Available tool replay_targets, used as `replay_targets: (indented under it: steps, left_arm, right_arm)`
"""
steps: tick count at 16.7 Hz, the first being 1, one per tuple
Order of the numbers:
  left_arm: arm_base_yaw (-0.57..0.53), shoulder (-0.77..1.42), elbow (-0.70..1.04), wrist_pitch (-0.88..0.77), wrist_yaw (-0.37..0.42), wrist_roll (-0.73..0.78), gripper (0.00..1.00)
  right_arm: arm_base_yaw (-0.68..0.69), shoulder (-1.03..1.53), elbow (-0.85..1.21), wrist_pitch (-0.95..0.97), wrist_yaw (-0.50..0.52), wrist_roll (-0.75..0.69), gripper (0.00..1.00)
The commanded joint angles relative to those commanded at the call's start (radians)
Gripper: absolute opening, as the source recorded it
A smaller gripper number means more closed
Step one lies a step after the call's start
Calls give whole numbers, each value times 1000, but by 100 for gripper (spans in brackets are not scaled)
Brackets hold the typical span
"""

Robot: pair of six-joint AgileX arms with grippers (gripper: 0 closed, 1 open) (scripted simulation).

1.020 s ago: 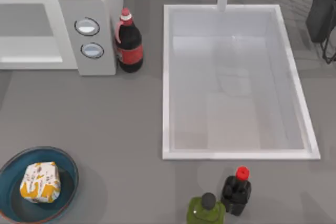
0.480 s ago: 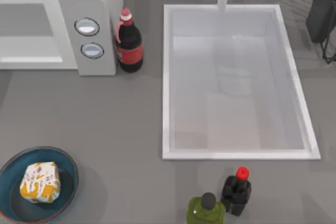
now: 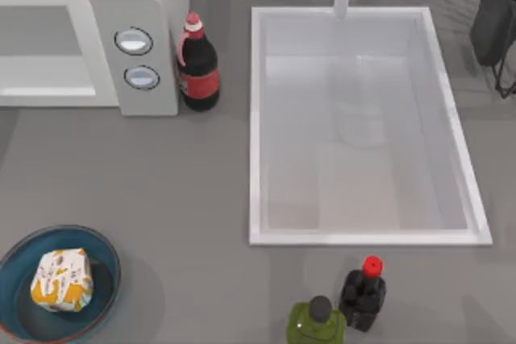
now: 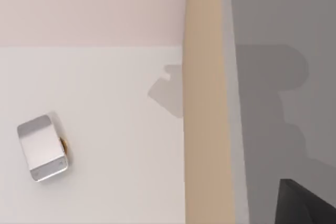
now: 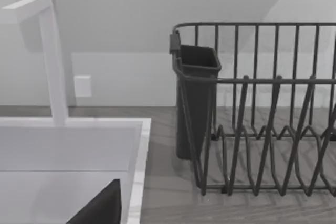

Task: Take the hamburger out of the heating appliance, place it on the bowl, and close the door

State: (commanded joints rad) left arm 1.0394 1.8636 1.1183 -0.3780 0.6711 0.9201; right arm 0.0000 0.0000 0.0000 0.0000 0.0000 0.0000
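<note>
Nothing is shifting between frames: hamburger (image 3: 61, 279) is sitting in the bowl (image 3: 105, 251) at lower left, heating appliance (image 3: 137, 58) at upper left. Neither tool's state is readable. An unlatched door is the risk.

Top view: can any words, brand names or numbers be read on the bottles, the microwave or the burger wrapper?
None can be read.
Cola bottle: red label, its print too blurred to read.
Hamburger wrapper: small dark marks, unreadable.
Microwave knobs: no visible numbers.
Green bottle and dark bottle: no text visible from above.
</note>
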Motion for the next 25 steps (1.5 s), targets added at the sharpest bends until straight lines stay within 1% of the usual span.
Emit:
replay_targets:
  steps: [2, 6, 8, 10, 14, 16, 18, 22, 25]
  left_arm:
    - [-29, -54, -58, 31, -15, -32, 0]
    - [-110, -202, -266, 119, -55, -122, 0]
    - [-145, -265, -338, 158, -71, -160, 0]
    - [-162, -294, -368, 177, -80, -179, 0]
    - [-156, -291, -370, 175, -75, -179, 0]
    - [-173, -307, -386, 182, -88, -196, 0]
    - [-231, -367, -443, 203, -124, -253, 0]
    - [-409, -551, -598, 260, -218, -415, 0]
    - [-461, -604, -650, 283, -255, -467, 0]
  right_arm:
    - [0, 0, 0, 0, 0, 0, 100]
    - [0, 0, 0, 0, 0, 0, 100]
    - [0, 0, 0, 0, 0, 0, 100]
    - [0, 0, 0, 0, 0, 0, 100]
    - [0, 0, 0, 0, 0, 0, 100]
    - [0, 0, 0, 0, 0, 0, 100]
    - [0, 0, 0, 0, 0, 0, 100]
    - [0, 0, 0, 0, 0, 0, 100]
    - [0, 0, 0, 0, 0, 0, 100]
